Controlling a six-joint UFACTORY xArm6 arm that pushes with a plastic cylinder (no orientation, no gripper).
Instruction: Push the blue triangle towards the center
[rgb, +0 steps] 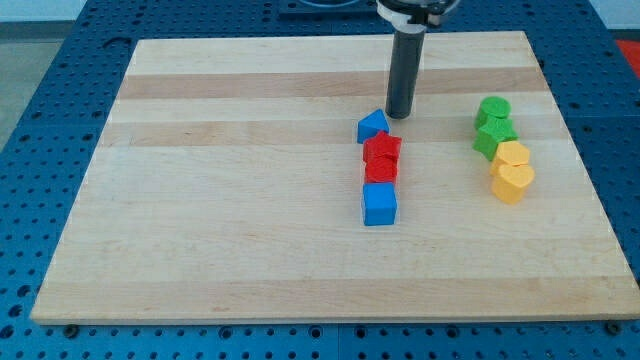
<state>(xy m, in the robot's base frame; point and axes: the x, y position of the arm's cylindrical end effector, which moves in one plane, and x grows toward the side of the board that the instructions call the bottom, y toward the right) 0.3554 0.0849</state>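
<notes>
The blue triangle (372, 125) lies a little above the board's middle, touching the top of a red star-like block (383, 149). My tip (399, 116) stands just to the triangle's upper right, very close to it or touching its edge. Below the red star sits a second red block (380, 171), and below that a blue cube (379, 204); these form a short column running down the view.
At the view's right stand two green blocks (492, 110) (494, 135) and two yellow blocks (512, 154) (513, 182) in a touching column. The wooden board (200, 200) lies on a blue perforated table (40, 80).
</notes>
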